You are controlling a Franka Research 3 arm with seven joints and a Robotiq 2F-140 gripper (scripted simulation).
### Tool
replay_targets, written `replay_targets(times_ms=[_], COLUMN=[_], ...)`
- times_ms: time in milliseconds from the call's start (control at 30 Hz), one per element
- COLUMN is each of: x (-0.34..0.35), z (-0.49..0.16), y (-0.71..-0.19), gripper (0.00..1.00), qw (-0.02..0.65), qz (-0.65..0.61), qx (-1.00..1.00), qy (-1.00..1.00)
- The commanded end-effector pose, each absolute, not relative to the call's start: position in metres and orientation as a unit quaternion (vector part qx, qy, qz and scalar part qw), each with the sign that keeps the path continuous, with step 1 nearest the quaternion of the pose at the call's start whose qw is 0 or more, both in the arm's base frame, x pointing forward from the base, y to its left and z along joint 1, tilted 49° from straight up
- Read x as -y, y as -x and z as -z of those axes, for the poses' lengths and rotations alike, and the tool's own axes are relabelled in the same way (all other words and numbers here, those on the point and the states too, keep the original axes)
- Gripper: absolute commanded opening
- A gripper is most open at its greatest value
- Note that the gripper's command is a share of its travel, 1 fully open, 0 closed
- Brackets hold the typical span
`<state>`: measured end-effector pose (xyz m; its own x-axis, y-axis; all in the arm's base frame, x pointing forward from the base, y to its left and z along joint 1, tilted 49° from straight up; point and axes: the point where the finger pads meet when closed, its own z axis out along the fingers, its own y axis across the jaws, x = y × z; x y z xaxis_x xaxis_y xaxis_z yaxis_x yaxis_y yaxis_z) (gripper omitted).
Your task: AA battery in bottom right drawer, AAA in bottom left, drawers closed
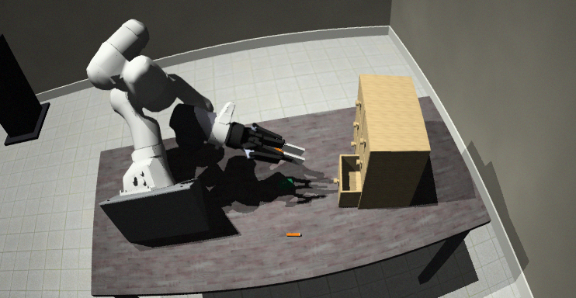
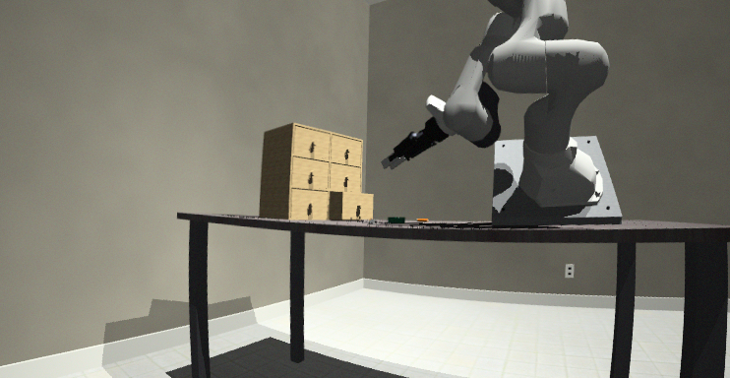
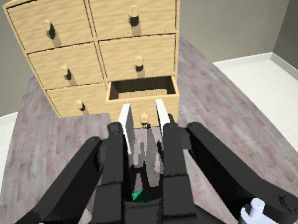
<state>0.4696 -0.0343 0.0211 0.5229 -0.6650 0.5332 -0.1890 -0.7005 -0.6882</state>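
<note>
Grey-walled room, mottled bench (image 1: 362,247) (image 2: 434,232) (image 3: 55,160): two orange batteries outside the drawers.

One slim battery (image 1: 293,234) is seen near the long edge closest to the top camera, with open bench around it; its plain orange body ends in a pale tip, and its long axis runs roughly along that edge, tip toward the chest end. Another battery (image 1: 279,150) is mostly hidden beneath the gripper (image 1: 302,154) (image 2: 391,163) (image 3: 143,103), nearer the opposite long edge; its full axis cannot be told. AA and AAA cannot be told apart surely. The claw is held above the bench, fingers slightly parted, nothing gripped. A green object (image 1: 286,182) (image 2: 395,220) (image 3: 139,195) lies between the long edges. Toward the chest-end corners, the chest (image 1: 394,114) (image 2: 275,170) (image 3: 75,30) is set upright, its bottom right drawer (image 1: 349,199) (image 2: 352,201) (image 3: 117,106) pulled out.
</note>
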Motion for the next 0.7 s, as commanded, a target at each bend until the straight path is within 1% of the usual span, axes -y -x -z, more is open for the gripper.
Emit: replay_targets(times_ms=[0, 67, 567, 667], x=[0.019, 0.019, 0.037, 0.039], z=[-0.015, -0.015, -0.039, -0.041], y=[-0.459, -0.459, -0.433, -0.431], gripper=[0.20, 0.20, 0.20, 0.20], qw=[0.320, 0.320, 0.359, 0.362], qz=[0.355, 0.355, 0.208, 0.196], qx=[-0.259, -0.259, -0.201, -0.197], qy=[0.839, 0.839, 0.887, 0.890])
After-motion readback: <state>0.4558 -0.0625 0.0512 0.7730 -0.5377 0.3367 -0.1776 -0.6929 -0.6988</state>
